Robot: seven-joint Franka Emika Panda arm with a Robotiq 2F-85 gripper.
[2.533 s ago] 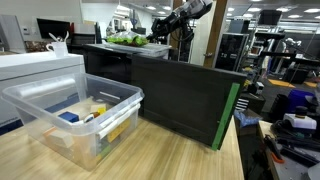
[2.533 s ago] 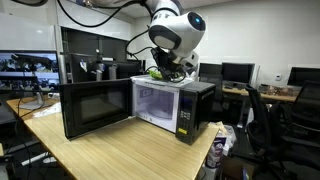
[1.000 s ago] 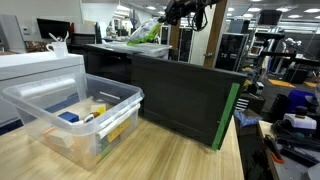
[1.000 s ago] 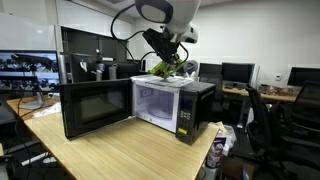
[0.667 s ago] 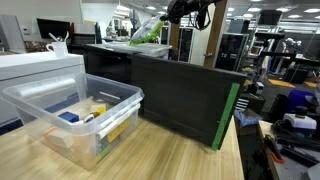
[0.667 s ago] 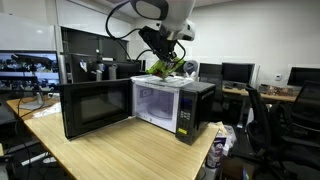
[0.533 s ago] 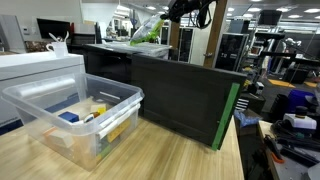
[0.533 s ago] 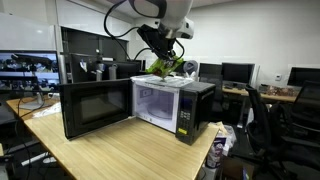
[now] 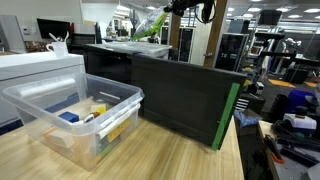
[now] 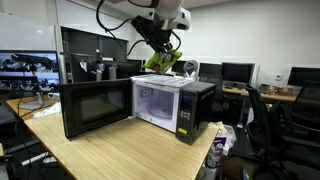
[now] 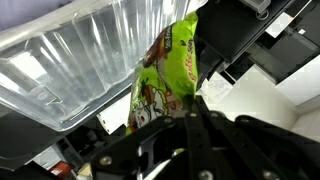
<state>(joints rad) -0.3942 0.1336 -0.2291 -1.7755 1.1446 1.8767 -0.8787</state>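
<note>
My gripper [image 10: 165,42] hangs above the microwave [image 10: 175,100] and is shut on the top edge of a green snack bag [image 10: 160,61]. The bag dangles below the fingers, clear of the microwave's top. In an exterior view the gripper [image 9: 187,7] is at the top edge with the green bag [image 9: 153,27] slanting down from it. In the wrist view the green bag [image 11: 165,85] runs up from my closed gripper [image 11: 193,102], and a clear ribbed plastic tray [image 11: 90,60] lies beyond it.
The microwave door [image 10: 95,108] stands swung open to the side. A clear plastic bin [image 9: 75,115] with several small items sits on the wooden table [image 9: 150,155]. Monitors [image 10: 236,72] and an office chair [image 10: 262,120] stand behind.
The arm has risen with the green bag, which has come up off the tray on top of the microwave. The jaws have stayed shut.
</note>
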